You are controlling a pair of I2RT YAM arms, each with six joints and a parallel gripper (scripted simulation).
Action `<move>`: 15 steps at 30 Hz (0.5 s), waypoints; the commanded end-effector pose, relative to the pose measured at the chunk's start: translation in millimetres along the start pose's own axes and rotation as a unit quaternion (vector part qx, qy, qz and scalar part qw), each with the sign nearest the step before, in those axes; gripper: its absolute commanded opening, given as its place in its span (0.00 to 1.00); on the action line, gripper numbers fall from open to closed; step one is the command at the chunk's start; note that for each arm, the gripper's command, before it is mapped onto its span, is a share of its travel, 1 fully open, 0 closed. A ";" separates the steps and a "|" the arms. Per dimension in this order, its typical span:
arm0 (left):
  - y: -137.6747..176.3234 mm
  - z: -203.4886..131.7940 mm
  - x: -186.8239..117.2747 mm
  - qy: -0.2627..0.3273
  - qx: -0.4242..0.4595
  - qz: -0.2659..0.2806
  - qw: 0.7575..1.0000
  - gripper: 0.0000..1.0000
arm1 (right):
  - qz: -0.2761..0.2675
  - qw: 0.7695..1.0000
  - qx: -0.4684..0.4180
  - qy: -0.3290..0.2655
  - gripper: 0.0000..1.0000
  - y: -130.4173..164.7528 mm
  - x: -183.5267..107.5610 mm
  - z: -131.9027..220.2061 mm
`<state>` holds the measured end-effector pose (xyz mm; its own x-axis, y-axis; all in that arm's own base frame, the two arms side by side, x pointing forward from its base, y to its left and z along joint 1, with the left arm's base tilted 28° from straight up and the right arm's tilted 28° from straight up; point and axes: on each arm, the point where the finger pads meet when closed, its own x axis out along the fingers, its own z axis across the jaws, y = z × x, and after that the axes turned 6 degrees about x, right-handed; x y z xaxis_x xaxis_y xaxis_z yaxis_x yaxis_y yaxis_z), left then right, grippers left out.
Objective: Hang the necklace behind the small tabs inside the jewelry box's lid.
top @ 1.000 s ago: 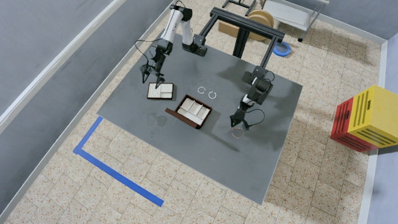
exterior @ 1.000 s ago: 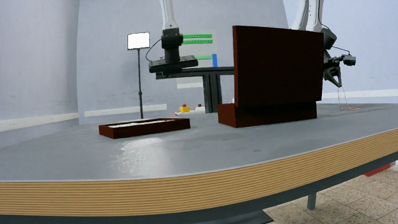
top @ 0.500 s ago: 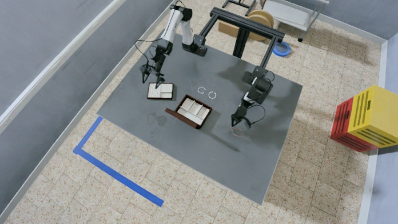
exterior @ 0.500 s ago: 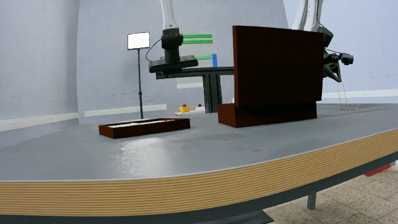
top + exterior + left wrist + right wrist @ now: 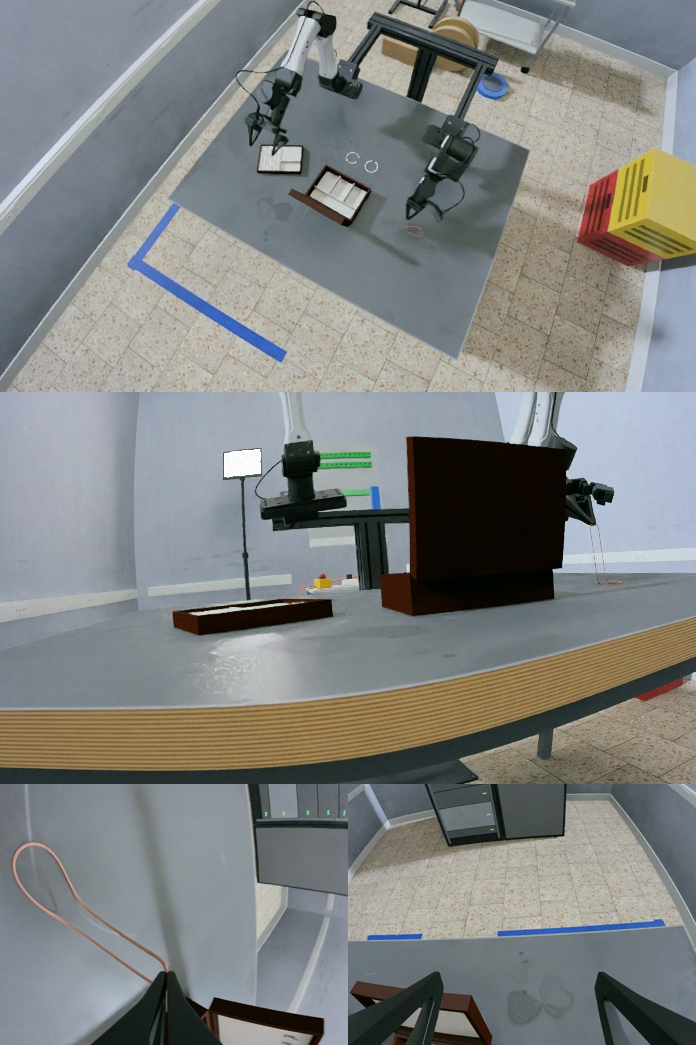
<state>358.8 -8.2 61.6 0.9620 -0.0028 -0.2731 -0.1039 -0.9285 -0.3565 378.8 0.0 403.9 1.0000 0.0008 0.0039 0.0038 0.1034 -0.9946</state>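
The jewelry box [image 5: 366, 201] [image 5: 470, 598] stands open, its dark lid [image 5: 320, 207] [image 5: 487, 507] [image 5: 266, 1016] [image 5: 454, 1001] upright. A small pale tab [image 5: 290, 1039] shows on the lid's inner panel in the left wrist view; other tabs are hidden. My left gripper [image 5: 409, 216] [image 5: 593, 524] [image 5: 167, 978] is shut on the thin copper-pink necklace [image 5: 610, 583] [image 5: 33, 844], off to one side of the box. Two strands hang from its tips, and the lower loop seems to rest on the table. My right gripper [image 5: 263, 147] [image 5: 518, 981] is open and empty, above the shallow tray's side of the table.
A shallow dark-rimmed tray [image 5: 258, 162] [image 5: 265, 619] with pale compartments lies beside the box, below my right gripper. Two white rings [image 5: 347, 158] [image 5: 377, 166] lie on the table [image 5: 350, 270] behind the box. A black frame [image 5: 425, 75] stands at the table's back edge.
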 end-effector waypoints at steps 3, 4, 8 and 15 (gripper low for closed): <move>-7.4 -22.1 -9.7 0.056 -0.046 -0.014 0.997 0.03 | -0.026 1.000 0.002 -0.007 1.00 -20.3 -8.4 6.5; -8.5 -24.6 -11.6 0.062 -0.052 -0.015 0.997 0.03 | -0.026 1.000 0.002 -0.007 1.00 -20.3 -8.4 6.5; -7.6 -29.0 -18.7 0.074 -0.076 -0.012 0.994 0.03 | -0.026 1.000 0.002 -0.007 1.00 -20.3 -8.4 6.5; -4.6 -20.5 -22.3 0.062 -0.099 -0.006 0.993 0.03 | -0.026 1.000 0.002 -0.007 1.00 -20.3 -8.4 6.5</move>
<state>343.1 -8.7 73.2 0.9774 -0.0102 -0.2110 -0.0568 -0.9747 -0.2161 378.8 0.0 403.9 1.0000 0.0008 0.0039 0.0038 0.1034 -0.9946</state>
